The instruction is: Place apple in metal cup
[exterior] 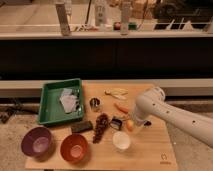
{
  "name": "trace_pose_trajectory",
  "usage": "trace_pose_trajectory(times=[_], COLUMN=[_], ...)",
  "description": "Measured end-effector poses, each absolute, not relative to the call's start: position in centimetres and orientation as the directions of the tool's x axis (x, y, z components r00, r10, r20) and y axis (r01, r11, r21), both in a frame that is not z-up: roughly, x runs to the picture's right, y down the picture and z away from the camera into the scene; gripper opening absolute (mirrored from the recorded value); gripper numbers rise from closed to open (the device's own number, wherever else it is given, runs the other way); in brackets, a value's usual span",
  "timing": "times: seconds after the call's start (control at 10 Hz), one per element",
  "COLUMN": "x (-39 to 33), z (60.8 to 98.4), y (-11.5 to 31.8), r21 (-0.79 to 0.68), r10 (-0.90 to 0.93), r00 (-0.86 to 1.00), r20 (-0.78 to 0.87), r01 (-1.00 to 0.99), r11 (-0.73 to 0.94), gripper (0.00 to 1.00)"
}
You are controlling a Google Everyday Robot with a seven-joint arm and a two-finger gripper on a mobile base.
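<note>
White arm point(175, 116), smooth rounded shells.
Casing is off-white and tubular, swelling to a bulbous rounded joint; a few small dark dots sit along the long segment. The gripper point(137, 123) at its end, low over the right half of the table point(155, 150), looks darker than the shell.

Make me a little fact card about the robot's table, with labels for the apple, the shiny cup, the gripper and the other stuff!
apple: orange-yellow, low near the table's right side, right at the gripper
gripper: down low at the apple
metal cup: upright, just right of the green tray
carrot: lying between the metal cup and the arm
white cup: in front of the apple
bowls: purple bowl and orange bowl, front left
job: apple not yet in the metal cup
</note>
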State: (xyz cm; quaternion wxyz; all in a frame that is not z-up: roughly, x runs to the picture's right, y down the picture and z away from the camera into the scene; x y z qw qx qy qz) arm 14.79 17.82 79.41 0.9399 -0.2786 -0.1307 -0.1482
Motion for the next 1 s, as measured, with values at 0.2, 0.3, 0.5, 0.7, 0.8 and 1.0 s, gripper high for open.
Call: trace_pose_trajectory(times=[0.2, 0.3, 0.5, 0.7, 0.8, 1.0], x=[12.7, 12.6, 12.3, 10.7, 10.0, 9.8], z=[79.8, 79.9, 80.2, 80.4, 80.6, 80.8], y=[16.8, 16.6, 16.3, 15.8, 15.6, 15.5], r21=[-0.474, -0.472, -0.468, -0.463, -0.46, -0.458], r10=[-0.217, -0.217, -0.223, -0.233, -0.237, -0.238], r00=[0.916, 0.916, 0.914, 0.909, 0.906, 0.906], r20=[0.338, 0.337, 0.34, 0.346, 0.349, 0.351], r01=[0.365, 0.364, 0.37, 0.381, 0.386, 0.388], r11=[0.801, 0.803, 0.802, 0.8, 0.799, 0.8], gripper=[0.09, 0.1, 0.25, 0.45, 0.56, 0.66])
